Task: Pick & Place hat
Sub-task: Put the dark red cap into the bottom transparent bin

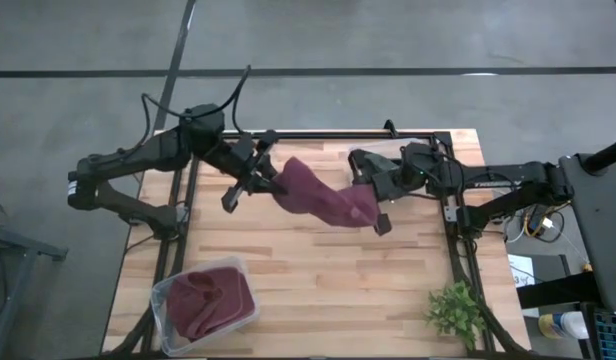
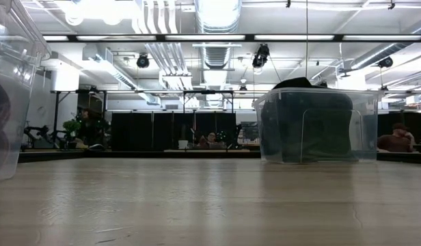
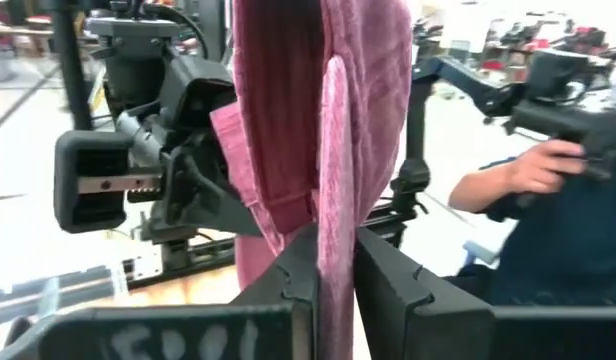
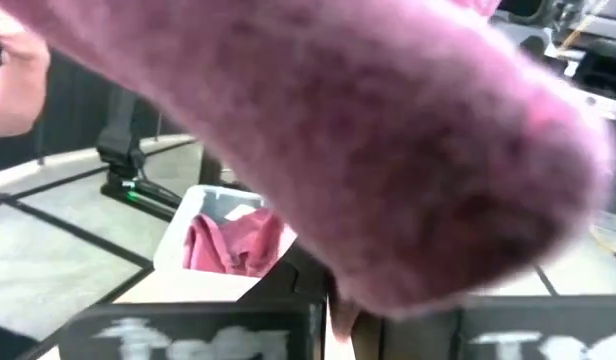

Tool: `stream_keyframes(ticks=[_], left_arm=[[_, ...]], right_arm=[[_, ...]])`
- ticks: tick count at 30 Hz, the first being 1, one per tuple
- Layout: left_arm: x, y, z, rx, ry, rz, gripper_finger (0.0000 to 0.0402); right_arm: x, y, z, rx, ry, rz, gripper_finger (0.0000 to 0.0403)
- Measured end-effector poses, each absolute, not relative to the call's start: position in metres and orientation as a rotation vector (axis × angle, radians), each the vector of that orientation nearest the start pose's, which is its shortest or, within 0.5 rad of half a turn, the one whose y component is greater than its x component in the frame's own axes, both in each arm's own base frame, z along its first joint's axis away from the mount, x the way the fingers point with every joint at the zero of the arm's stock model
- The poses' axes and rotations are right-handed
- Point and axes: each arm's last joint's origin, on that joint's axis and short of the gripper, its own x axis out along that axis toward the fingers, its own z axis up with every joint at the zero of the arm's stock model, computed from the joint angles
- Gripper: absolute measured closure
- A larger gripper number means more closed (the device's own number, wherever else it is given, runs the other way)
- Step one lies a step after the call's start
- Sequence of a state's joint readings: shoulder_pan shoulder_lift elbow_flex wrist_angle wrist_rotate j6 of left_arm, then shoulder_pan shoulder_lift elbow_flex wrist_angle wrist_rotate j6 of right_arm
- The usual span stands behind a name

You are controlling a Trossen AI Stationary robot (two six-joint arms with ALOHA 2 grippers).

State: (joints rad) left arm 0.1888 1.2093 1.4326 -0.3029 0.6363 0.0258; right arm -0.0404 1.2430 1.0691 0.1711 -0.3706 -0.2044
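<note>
Both grippers pinch the hat above the wooden table.

A maroon-pink knitted hat hangs pinched between black fingers. More maroon fabric fills a clear bin on the pale, striped wooden table, beside a green plant.

Small green plant on table; person nearby.
</note>
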Motion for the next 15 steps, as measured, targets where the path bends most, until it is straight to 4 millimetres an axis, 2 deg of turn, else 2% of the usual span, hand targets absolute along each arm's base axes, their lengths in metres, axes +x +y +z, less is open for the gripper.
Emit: stream_keyframes(ticks=[5,10,15], left_arm=[[0.244,0.030,0.455,0.003,0.066,-0.414,0.0355],[0.245,0.031,0.454,-0.039,0.090,-0.420,0.0350],[0.246,0.033,0.451,-0.105,0.120,-0.403,0.0299]], right_arm=[[0.283,0.002,0.371,-0.212,-0.036,0.386,0.0394],[0.289,0.003,0.362,-0.218,0.009,0.412,0.0394],[0.289,0.002,0.359,-0.215,0.037,0.413,0.0394]])
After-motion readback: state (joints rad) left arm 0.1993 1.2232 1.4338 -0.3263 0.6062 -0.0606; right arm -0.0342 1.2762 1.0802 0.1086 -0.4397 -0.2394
